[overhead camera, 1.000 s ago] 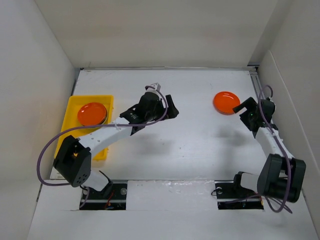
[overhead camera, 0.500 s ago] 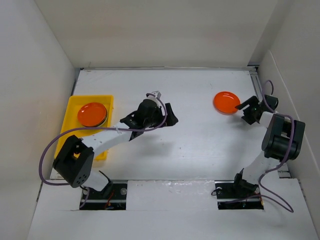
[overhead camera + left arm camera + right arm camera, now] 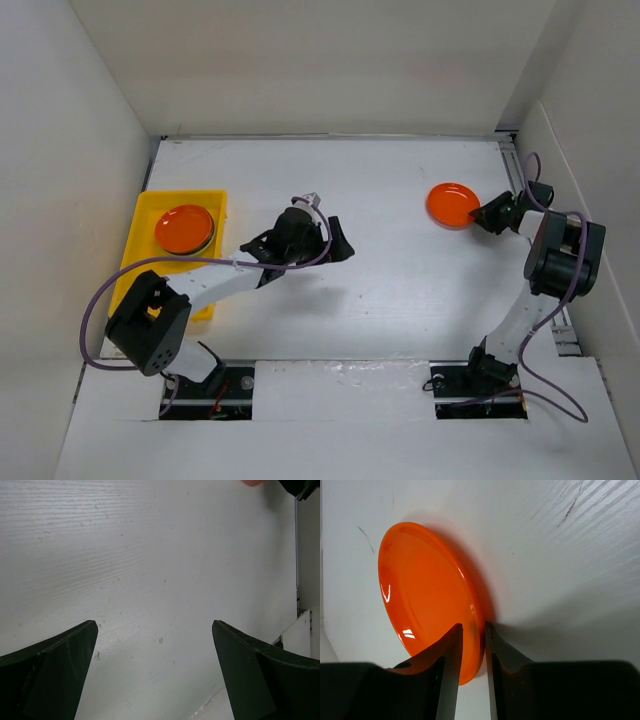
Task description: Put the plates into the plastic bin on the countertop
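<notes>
On my right side, the right gripper (image 3: 472,630) has its two fingers (image 3: 451,655) pinched onto the rim of the orange plate (image 3: 427,595): one finger lies over the glossy inner face and the other behind the edge, with only the thin rim between them, so I read it as clamped on that plate. From the overhead camera, this plate sits on the countertop (image 3: 400,290) far to the right, near the right wall and well apart from the plastic bin (image 3: 143,212). I cannot tell from either view whether its edge is lifted off the surface. The bin lies against the left wall, and a second orange plate (image 3: 184,227) rests inside its far half. A dark edge peeks out under that plate's near right side, but I cannot make out what it is. My left gripper (image 3: 155,630) hangs over bare white surface around the middle of the workspace, jaws spread wide with nothing between them, and its wrist view shows only scuffed countertop below. The left arm stretches out from its base across the near corner of the bin, with a purple cable (image 3: 92,310) looping beside it.
</notes>
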